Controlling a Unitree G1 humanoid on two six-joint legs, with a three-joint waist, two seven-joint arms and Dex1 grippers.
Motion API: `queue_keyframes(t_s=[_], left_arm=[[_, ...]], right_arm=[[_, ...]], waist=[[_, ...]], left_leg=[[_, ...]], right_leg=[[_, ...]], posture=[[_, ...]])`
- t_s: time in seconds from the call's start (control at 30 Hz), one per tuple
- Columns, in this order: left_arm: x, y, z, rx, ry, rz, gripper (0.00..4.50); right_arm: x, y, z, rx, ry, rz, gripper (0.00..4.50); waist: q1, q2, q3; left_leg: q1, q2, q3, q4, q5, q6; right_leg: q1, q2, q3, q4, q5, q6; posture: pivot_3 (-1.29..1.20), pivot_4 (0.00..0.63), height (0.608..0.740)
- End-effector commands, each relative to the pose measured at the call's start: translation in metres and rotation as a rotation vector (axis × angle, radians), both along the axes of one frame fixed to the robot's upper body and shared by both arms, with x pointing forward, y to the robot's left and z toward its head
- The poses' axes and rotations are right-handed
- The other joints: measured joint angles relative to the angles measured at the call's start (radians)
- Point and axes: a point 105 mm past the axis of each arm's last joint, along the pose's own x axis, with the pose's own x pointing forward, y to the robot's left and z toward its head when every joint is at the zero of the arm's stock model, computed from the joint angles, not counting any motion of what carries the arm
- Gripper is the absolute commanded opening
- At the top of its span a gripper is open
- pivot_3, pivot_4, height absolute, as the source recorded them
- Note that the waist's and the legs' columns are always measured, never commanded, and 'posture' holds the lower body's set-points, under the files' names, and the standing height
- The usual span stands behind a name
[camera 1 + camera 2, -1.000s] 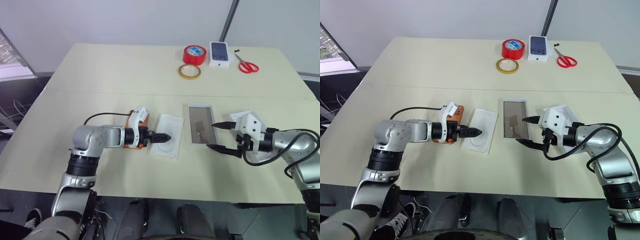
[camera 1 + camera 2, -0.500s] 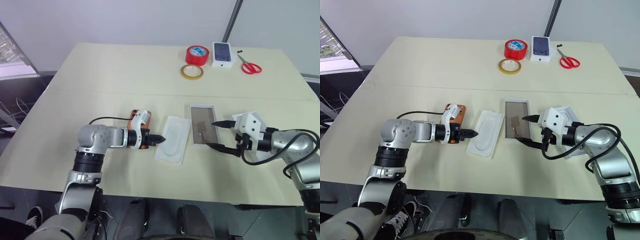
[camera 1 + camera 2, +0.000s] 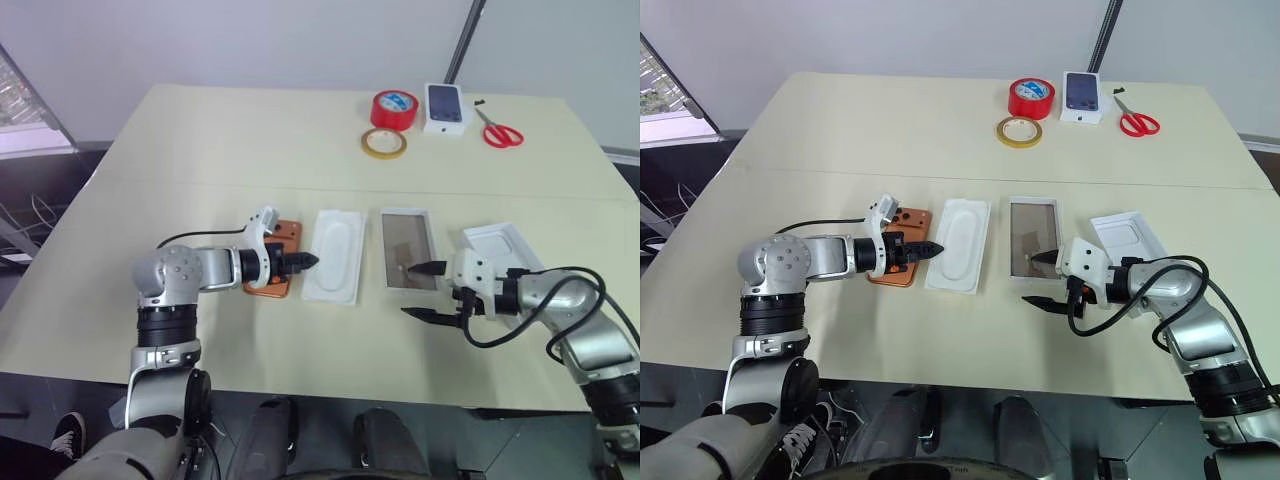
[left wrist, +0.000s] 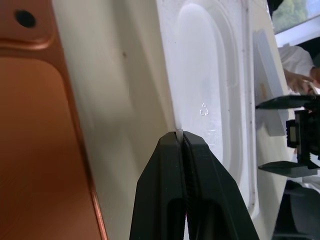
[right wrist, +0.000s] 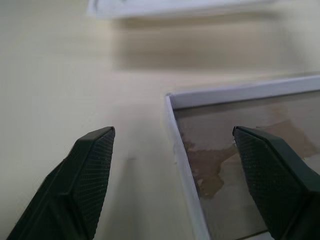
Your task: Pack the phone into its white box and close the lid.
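The white insert (image 3: 334, 254) now lies square beside the empty white box (image 3: 407, 248).

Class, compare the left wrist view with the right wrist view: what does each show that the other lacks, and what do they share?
Left wrist view: the left gripper, shut on the edge of the white insert, the copper-orange phone beside it, and, farther off, the right gripper seen from outside.

Right wrist view: the right gripper's open fingers straddling a wall of the white box, one fingertip over its brownish floor. The white edge of something else lies beyond; I cannot identify it.

Shared: the cream table and the right gripper.
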Motion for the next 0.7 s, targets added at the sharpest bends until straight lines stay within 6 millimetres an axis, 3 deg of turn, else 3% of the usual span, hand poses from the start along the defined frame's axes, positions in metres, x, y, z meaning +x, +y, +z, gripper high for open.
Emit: queue_keyframes(t_s=[0.03, 0.17, 0.2, 0.53, 0.63, 0.7], left_arm=[[0.008, 0.001, 0.019, 0.001, -0.111, 0.035, 0.00], [0.013, 0.003, 0.031, -0.037, -0.160, 0.078, 0.00], [0.014, 0.003, 0.033, -0.047, -0.167, 0.083, 0.00], [0.013, -0.009, 0.048, -0.108, -0.177, 0.055, 0.00], [0.011, -0.013, 0.046, -0.118, -0.161, 0.041, 0.00], [0.010, -0.014, 0.040, -0.114, -0.145, 0.040, 0.00]], right_arm=[[0.005, 0.000, -0.005, -0.055, -0.003, 0.037, 2.17], [0.006, 0.005, -0.004, 0.002, 0.046, 0.046, 0.08], [0.005, 0.006, -0.004, 0.006, 0.055, 0.053, 0.03], [-0.001, 0.059, 0.007, 0.070, -0.021, 0.162, 0.03], [-0.006, 0.065, 0.010, 0.131, 0.008, 0.159, 0.95], [-0.007, 0.062, 0.012, 0.131, -0.007, 0.143, 1.90]], waist=[[0.000, 0.000, 0.000], [0.000, 0.000, 0.000], [0.001, 0.000, 0.000], [-0.002, -0.001, 0.001], [0.000, -0.001, 0.001], [0.002, -0.002, 0.001]], left_leg=[[0.000, 0.000, 0.000, 0.000, 0.000, 0.000], [0.000, 0.000, 0.000, 0.000, 0.003, -0.005], [0.000, 0.000, 0.000, 0.000, 0.003, -0.005], [0.000, 0.000, 0.000, -0.001, 0.004, -0.007], [0.000, 0.000, 0.000, -0.001, 0.004, -0.007], [0.000, 0.000, 0.000, -0.001, 0.004, -0.007]], right_leg=[[0.000, 0.000, 0.000, 0.000, 0.000, 0.000], [0.000, 0.000, 0.000, 0.000, 0.000, 0.000], [0.000, 0.000, 0.000, 0.000, 0.000, 0.000], [-0.001, 0.001, 0.000, 0.000, 0.000, 0.000], [-0.001, 0.001, 0.000, 0.001, 0.000, 0.000], [-0.001, 0.000, 0.000, 0.000, 0.000, 0.000]], posture=[[0.00, 0.150, 0.740], [0.00, 0.150, 0.740], [0.00, 0.150, 0.740], [0.00, 0.150, 0.740], [0.00, 0.150, 0.740], [0.00, 0.150, 0.740]])
